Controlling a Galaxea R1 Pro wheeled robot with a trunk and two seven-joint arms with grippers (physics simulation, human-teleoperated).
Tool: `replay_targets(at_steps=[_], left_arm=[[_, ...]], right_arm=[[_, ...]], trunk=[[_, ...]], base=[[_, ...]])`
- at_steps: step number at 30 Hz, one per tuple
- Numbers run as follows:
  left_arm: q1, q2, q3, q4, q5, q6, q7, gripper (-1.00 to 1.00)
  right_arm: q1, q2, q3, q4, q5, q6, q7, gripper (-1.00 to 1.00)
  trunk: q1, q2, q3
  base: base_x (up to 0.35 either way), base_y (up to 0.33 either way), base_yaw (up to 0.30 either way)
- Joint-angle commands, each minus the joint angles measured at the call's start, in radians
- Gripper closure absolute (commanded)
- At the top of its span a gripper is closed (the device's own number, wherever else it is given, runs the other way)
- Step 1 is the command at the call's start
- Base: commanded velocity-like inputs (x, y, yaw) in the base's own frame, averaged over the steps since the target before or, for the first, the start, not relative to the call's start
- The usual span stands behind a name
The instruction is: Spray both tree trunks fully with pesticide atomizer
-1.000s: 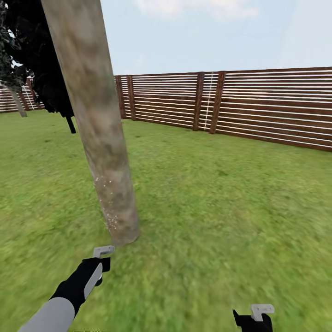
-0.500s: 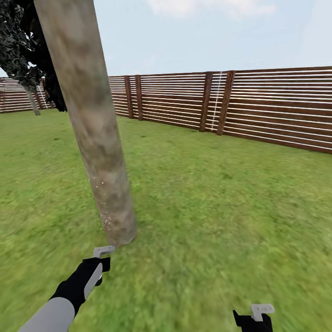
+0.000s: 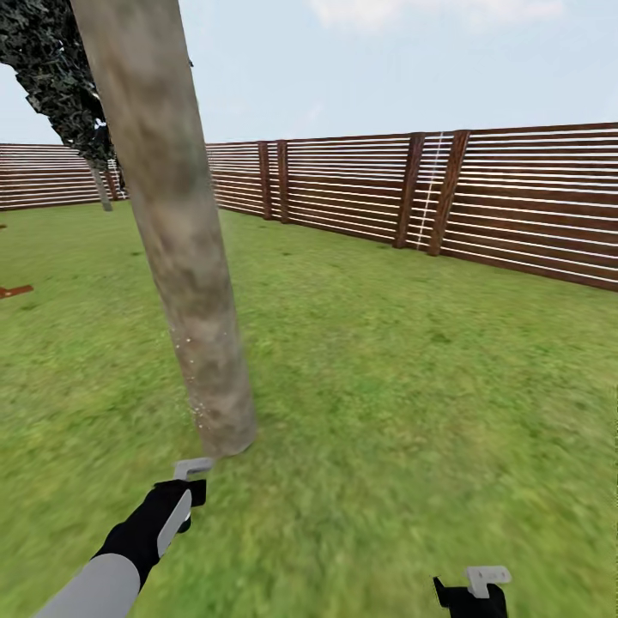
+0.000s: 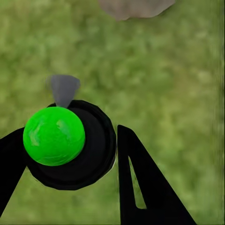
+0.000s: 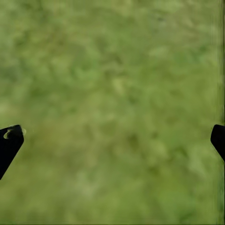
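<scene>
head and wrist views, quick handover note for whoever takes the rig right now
Left gripper: shut on the pesticide atomizer, nozzle toward the near tree trunk.
Right gripper: open, empty, over grass.
Done: atomizer picked up; white pesticide specks on the lower left edge of the trunk.
Left: cover the rest of this trunk, then spray the second tree by the fence.
</scene>
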Motion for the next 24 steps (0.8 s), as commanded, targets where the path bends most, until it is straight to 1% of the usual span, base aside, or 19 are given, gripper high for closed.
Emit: replay_targets(at_steps=[1,6,12,15,20,24], left_arm=[[0.0,0.0,0.0,0.0,-0.001,0.0,0.0,1.0],[0.0,0.0,0.0,0.0,-0.001,0.0,0.0,1.0],[0.0,0.0,0.0,0.0,-0.001,0.0,0.0,1.0],[0.0,0.0,0.0,0.0,-0.001,0.0,0.0,1.0],[0.0,0.0,0.0,0.0,-0.001,0.0,0.0,1.0],[0.0,0.0,0.0,0.0,-0.001,0.0,0.0,1.0]], right_arm=[[0.0,0.0,0.0,0.0,0.0,0.0,0.0,-1.0],[0.0,0.0,0.0,0.0,0.0,0.0,0.0,-1.0],[0.0,0.0,0.0,0.0,0.0,0.0,0.0,-1.0],[0.0,-0.004,0.0,-0.002,0.0,0.0,-0.006,-1.0],[0.0,-0.002,0.0,-0.002,0.0,0.0,-0.004,-1.0],[0.0,-0.002,0.0,-0.002,0.0,0.0,-0.003,-1.0]], trunk=[[0.0,0.0,0.0],[0.0,0.0,0.0],[0.0,0.0,0.0],[0.0,0.0,0.0],[0.0,0.0,0.0],[0.0,0.0,0.0]], base=[[0.09,-0.268,0.001],[0.09,-0.268,0.015],[0.09,-0.268,0.207],[0.09,-0.268,0.011],[0.09,-0.268,0.002],[0.09,-0.268,0.201]])
